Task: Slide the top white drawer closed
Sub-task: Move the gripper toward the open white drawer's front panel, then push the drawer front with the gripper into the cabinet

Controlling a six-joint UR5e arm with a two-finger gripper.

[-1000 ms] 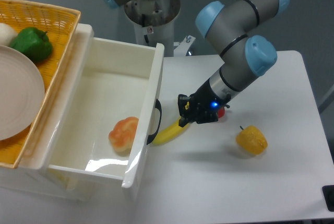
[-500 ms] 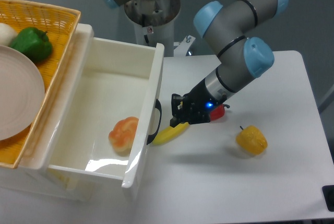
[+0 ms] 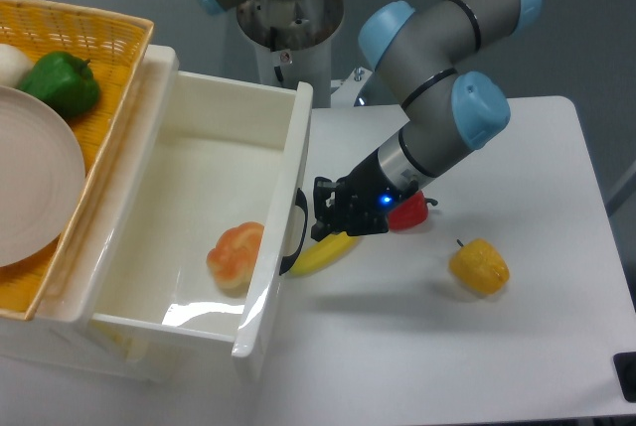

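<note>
The top white drawer (image 3: 280, 198) stands pulled far out of the cabinet, open to the right. Its panelled front faces right and carries a curved black handle (image 3: 296, 232). An orange-pink fruit (image 3: 236, 254) lies inside it. My gripper (image 3: 323, 213) is well above the table, just right of the drawer front and close to the handle. Its black fingers look close together with nothing between them. A yellow banana (image 3: 323, 253) lies under the gripper, next to the handle.
A red pepper (image 3: 408, 211) lies partly hidden behind the wrist. A yellow pepper (image 3: 479, 266) sits on the white table (image 3: 477, 347) to the right. A woven yellow basket (image 3: 79, 39) on the cabinet holds a plate (image 3: 30, 178) and a green pepper (image 3: 62, 83).
The gripper has moved left across the table, from above the banana's right end to just beside the drawer front and handle. The drawer has not moved.
</note>
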